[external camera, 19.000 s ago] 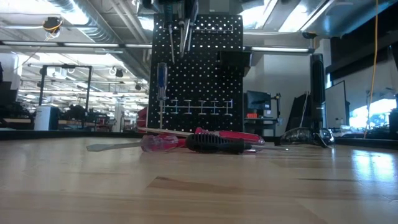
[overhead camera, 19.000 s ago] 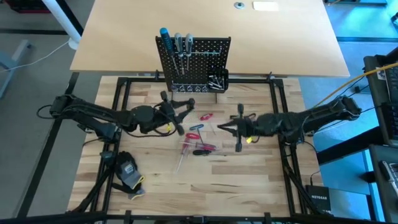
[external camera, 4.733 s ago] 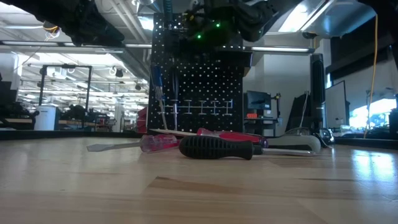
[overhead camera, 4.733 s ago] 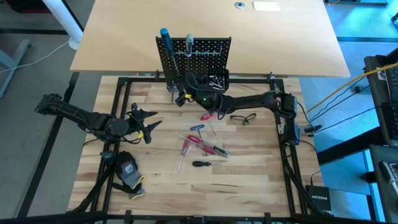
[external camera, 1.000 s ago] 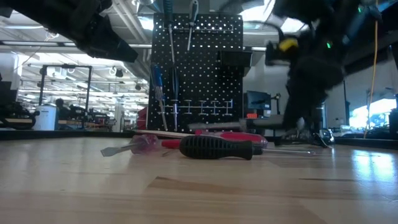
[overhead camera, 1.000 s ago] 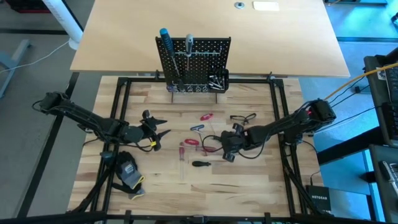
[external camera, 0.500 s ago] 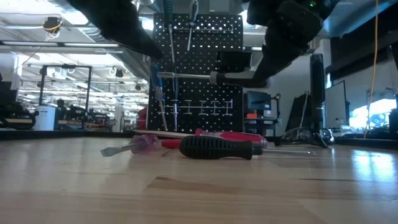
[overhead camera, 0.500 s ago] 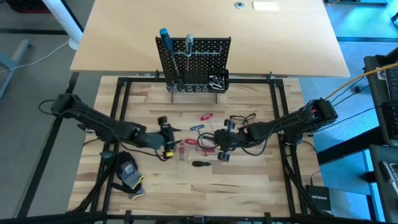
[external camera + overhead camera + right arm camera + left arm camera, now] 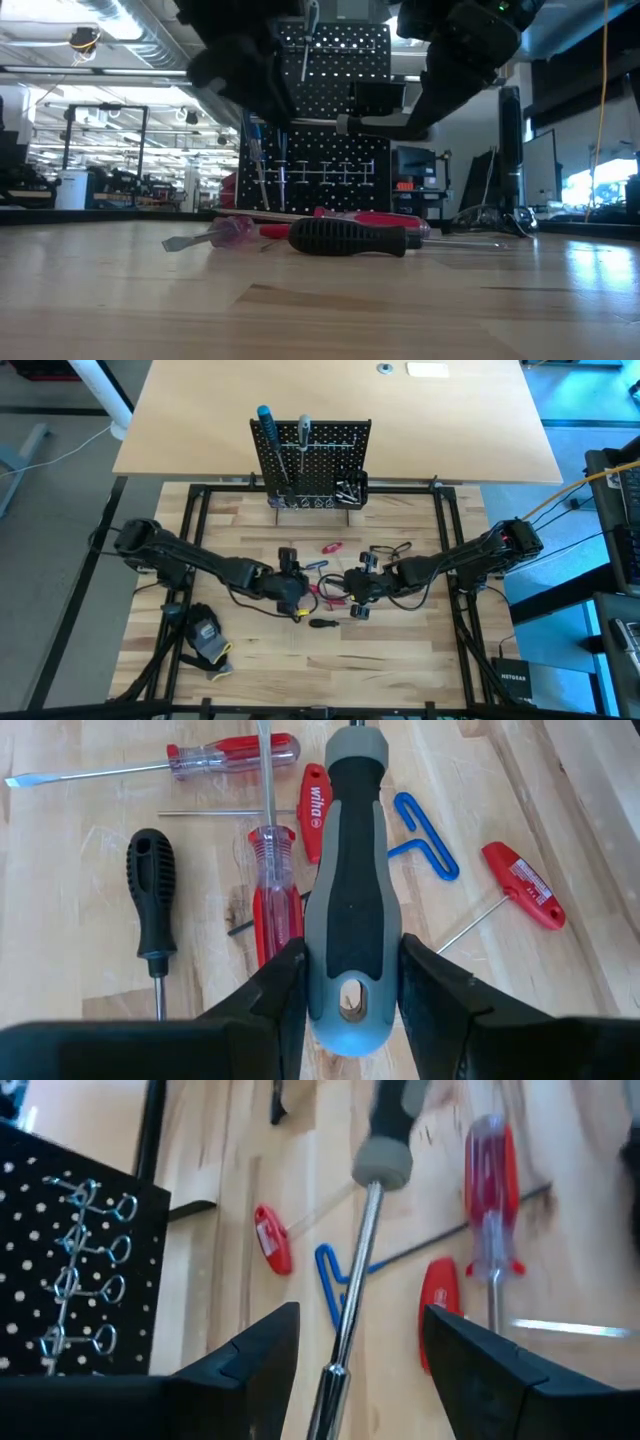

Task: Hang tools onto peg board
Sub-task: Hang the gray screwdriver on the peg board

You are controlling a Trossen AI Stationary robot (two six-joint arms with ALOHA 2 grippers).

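A screwdriver with a grey-and-black handle [image 9: 345, 870] hangs level above the table, held by my right gripper [image 9: 345, 975] at mid-table [image 9: 358, 592]. Its silver shaft [image 9: 350, 1280] points toward the table's left. My left gripper [image 9: 360, 1320] is open, with one finger on each side of the shaft's tip and not touching it [image 9: 296, 592]. The peg board [image 9: 312, 460] stands upright at the far edge and has several tools hanging on it. More tools lie flat on the wood below the grippers: red screwdrivers [image 9: 275, 880], a black one [image 9: 150, 880] and a blue T-key [image 9: 425, 835]. My right gripper pinches the handle's butt end [image 9: 340, 955] between its two fingers, one on each side. It comes slanting down from the table's right. The screwdriver is level and clear of the table [image 9: 345, 124], its shaft reaching out past the fingers toward the left arm.
Safety glasses [image 9: 390, 550] lie behind the right gripper. A black-and-yellow glove [image 9: 205, 635] lies near the left front. A red-handled key [image 9: 332, 547] lies toward the peg board. Black frame rails [image 9: 195, 510] border the wooden work surface.
My right gripper has lifted the grey-handled screwdriver off the table, brought it level, and then held still. My left gripper, open throughout, has swept toward the table's right and rolled, and its fingers now stand either side of the shaft.
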